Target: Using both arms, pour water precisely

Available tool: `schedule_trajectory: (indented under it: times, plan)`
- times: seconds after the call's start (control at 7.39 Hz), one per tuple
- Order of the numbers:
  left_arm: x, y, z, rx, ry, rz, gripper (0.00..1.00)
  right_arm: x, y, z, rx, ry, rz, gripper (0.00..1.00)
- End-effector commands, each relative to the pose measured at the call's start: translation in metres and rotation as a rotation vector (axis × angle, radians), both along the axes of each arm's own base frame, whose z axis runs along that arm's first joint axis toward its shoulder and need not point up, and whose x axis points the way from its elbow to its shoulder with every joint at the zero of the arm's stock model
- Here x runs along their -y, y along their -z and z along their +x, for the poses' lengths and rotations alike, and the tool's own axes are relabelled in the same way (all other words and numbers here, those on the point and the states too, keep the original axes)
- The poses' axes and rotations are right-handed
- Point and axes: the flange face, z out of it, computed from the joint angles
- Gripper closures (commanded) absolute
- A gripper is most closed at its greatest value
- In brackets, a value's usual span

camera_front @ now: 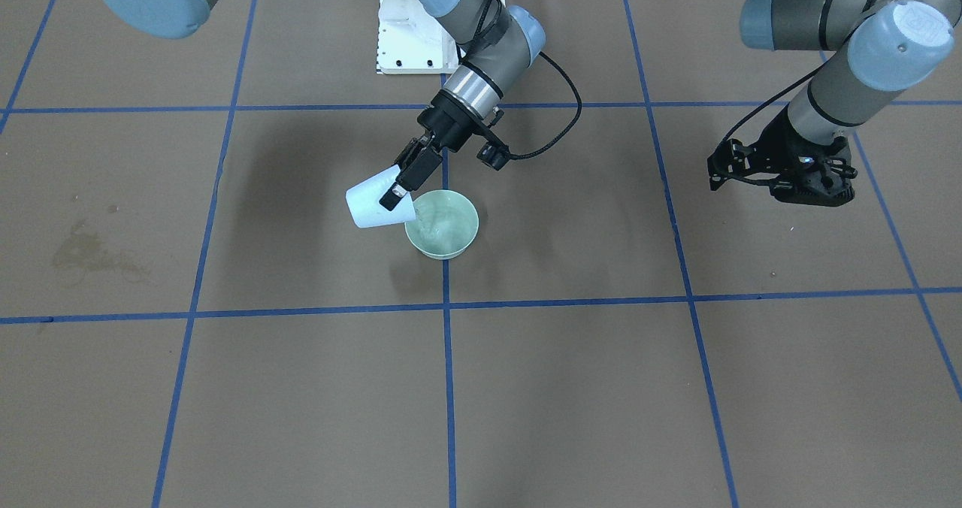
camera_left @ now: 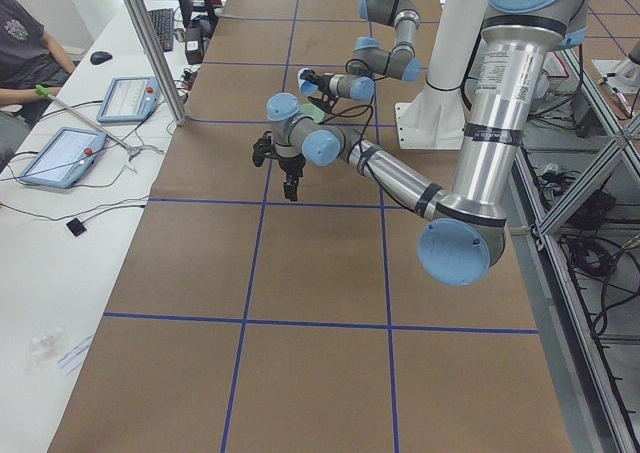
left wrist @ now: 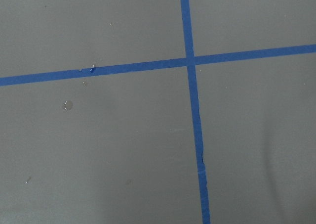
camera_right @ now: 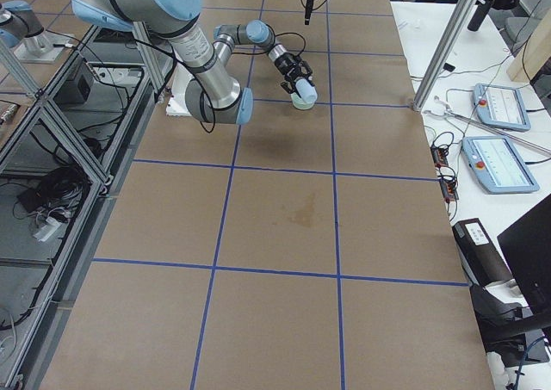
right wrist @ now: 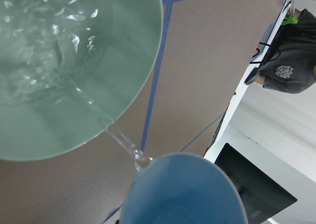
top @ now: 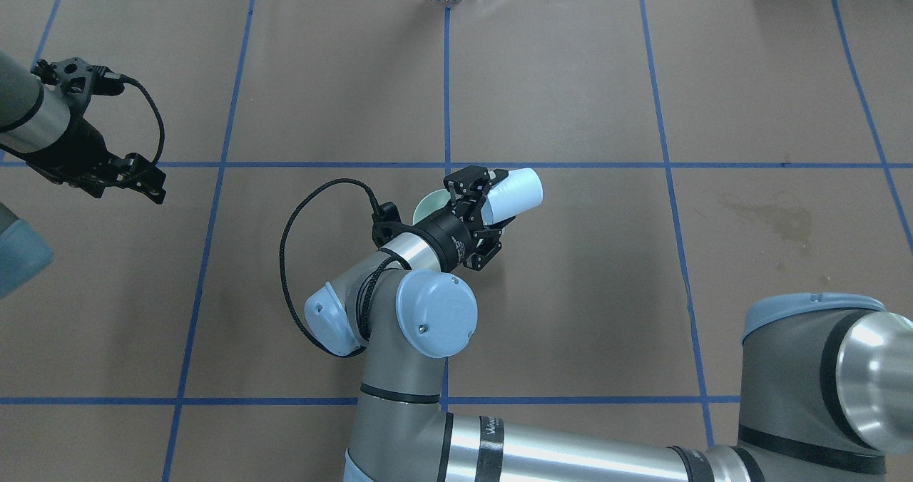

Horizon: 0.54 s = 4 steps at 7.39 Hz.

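Right gripper clamped on the tipped cup, its mouth just over the bowl rim, water streaming in, while the left gripper hangs well apart, jaws impossible to read

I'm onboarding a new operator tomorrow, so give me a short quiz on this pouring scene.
1. True or false: the white cup stands upright.
2. Which tool holds the cup? A) left tool B) right tool C) neither
3. Fill in: the water streams from the cup into the green ____.
Key: 1 false, it is tilted; 2 B; 3 bowl.
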Motion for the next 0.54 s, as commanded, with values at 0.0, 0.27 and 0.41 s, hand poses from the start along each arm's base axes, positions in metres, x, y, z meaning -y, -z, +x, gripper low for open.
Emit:
schedule_trajectory:
  times: [0.0, 0.27, 0.41]
  plan:
    - [0.001, -0.003, 0.0, -0.002, -0.002, 0.004, 0.0, -0.001, 0.009, 0.001, 0.0, -0.008, 0.01, 0.67]
    - [0.0, 0.002, 0.0, -0.008, 0.0, 0.011, 0.0, -0.001, 0.014, 0.0, 0.151, -0.136, 0.049, 0.66]
    - [0.0, 0.003, 0.0, -0.008, 0.0, 0.015, 0.0, -0.001, 0.02, 0.002, 0.263, -0.19, 0.07, 0.65]
